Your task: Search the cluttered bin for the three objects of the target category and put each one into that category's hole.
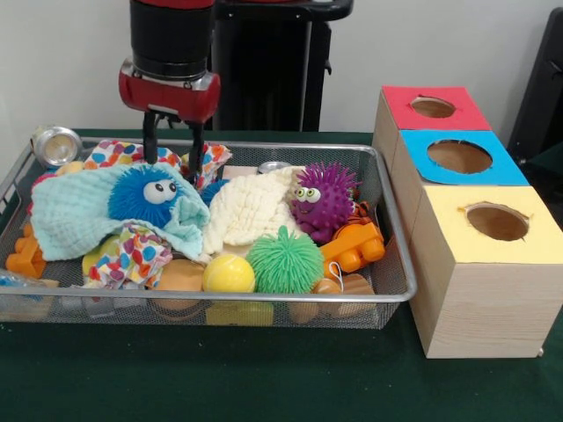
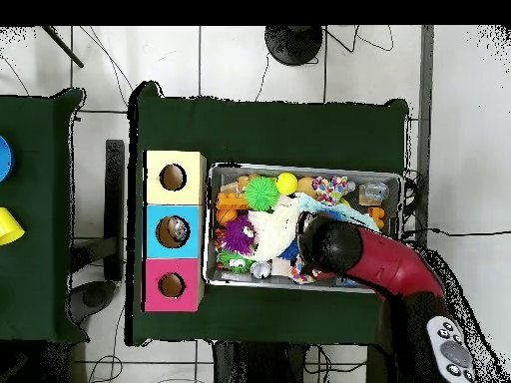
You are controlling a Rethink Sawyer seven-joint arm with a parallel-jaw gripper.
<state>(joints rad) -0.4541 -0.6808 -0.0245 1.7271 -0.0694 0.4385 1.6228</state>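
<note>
The wire-mesh bin [image 1: 398, 230] is full of toys and cloths. A silvery can [image 1: 56, 145] lies at its far left corner. A second can [image 1: 274, 166] peeks out behind the cream cloth, and also shows in the overhead view [image 2: 260, 269]. My gripper [image 1: 172, 165] is open and empty. It hangs over the far left part of the bin, its fingertips [image 1: 149, 156] at the polka-dot cloth, to the right of the corner can. The blue-surround hole [image 1: 459, 156] is the middle one of the wooden box; in the overhead view [image 2: 174, 231] something silvery shows inside it.
A teal cloth [image 1: 75, 215] lies around a blue spiky ball [image 1: 145, 195]. Purple [image 1: 322, 198] and green [image 1: 284, 260] spiky balls, a yellow ball [image 1: 229, 273] and orange blocks [image 1: 354, 245] fill the bin. The red-surround [image 1: 432, 107] and yellow-surround [image 1: 497, 221] holes flank the blue one. In the overhead view my arm [image 2: 384, 264] covers the bin's lower right.
</note>
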